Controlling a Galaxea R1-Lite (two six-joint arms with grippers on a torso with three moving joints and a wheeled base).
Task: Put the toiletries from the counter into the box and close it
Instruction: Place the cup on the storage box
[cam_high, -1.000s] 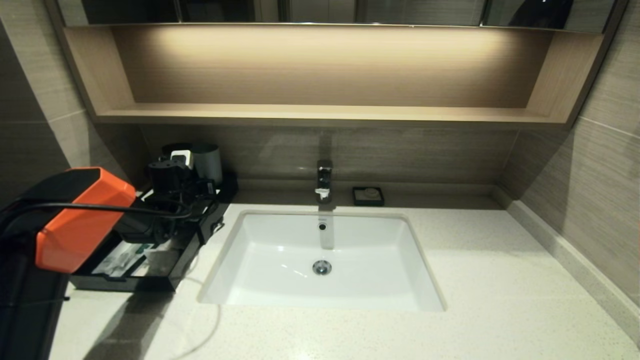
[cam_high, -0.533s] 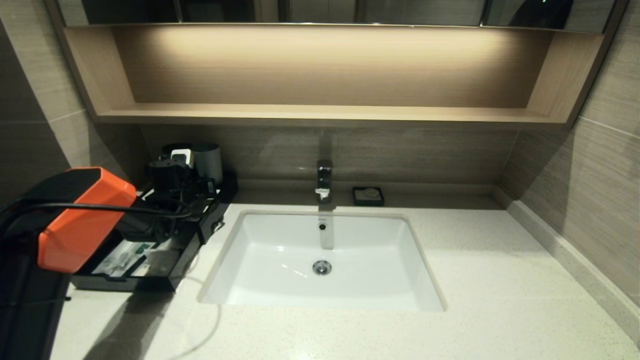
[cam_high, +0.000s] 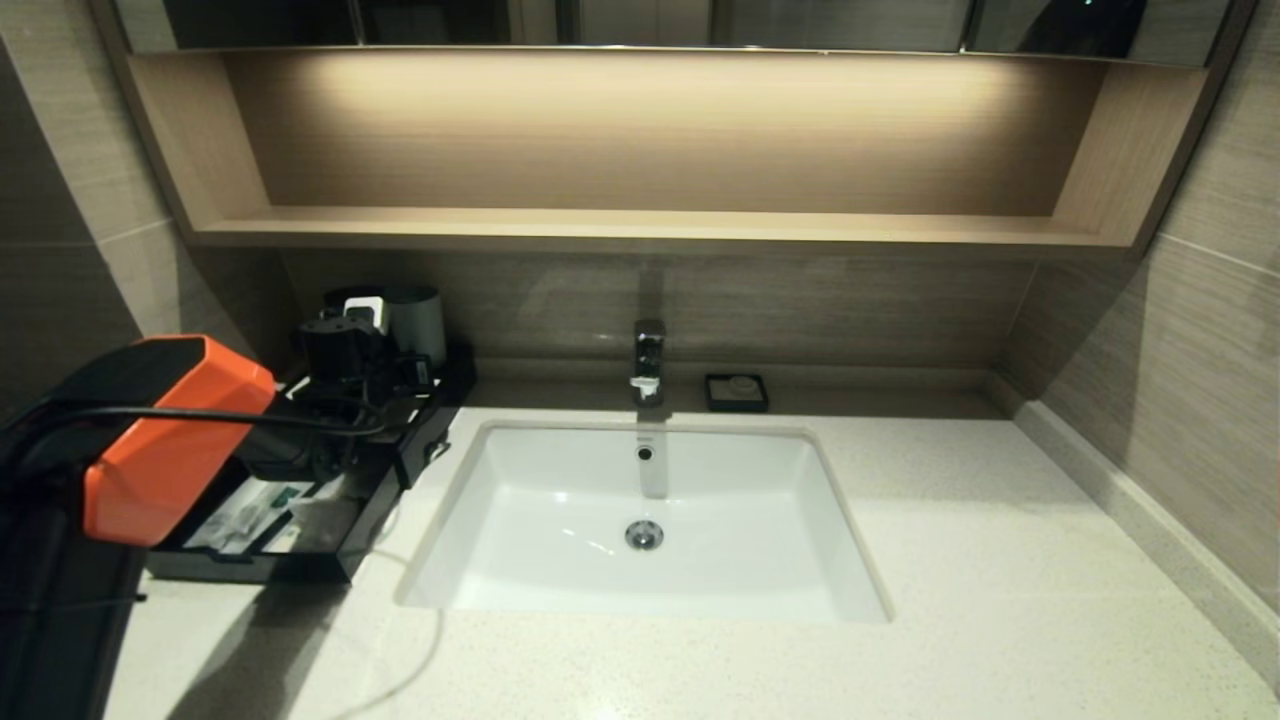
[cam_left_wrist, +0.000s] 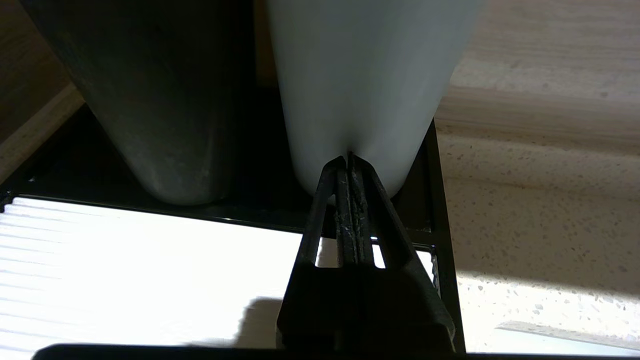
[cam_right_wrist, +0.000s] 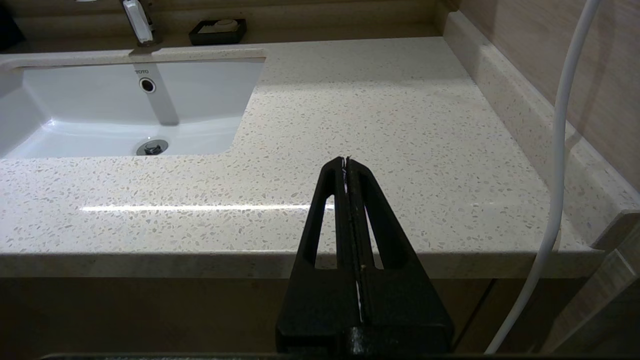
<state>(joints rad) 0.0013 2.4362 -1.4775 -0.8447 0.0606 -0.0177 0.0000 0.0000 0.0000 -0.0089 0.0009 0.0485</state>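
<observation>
The black box stands at the counter's far left, its front drawer pulled open. Two clear-wrapped toiletries packets lie inside the drawer, one with a green band. My left arm reaches over the box. In the left wrist view my left gripper is shut and empty above the box's white top panel, its tip close to a white cup. My right gripper is shut and empty, held off the counter's front edge at the right.
A grey cup and a dark cup stand at the back of the box. The white sink, faucet and small black soap dish lie to the right. A white cable hangs by the right wall.
My left arm has crept very slightly to the right over the box. The drawer stays open with the packets in it.
</observation>
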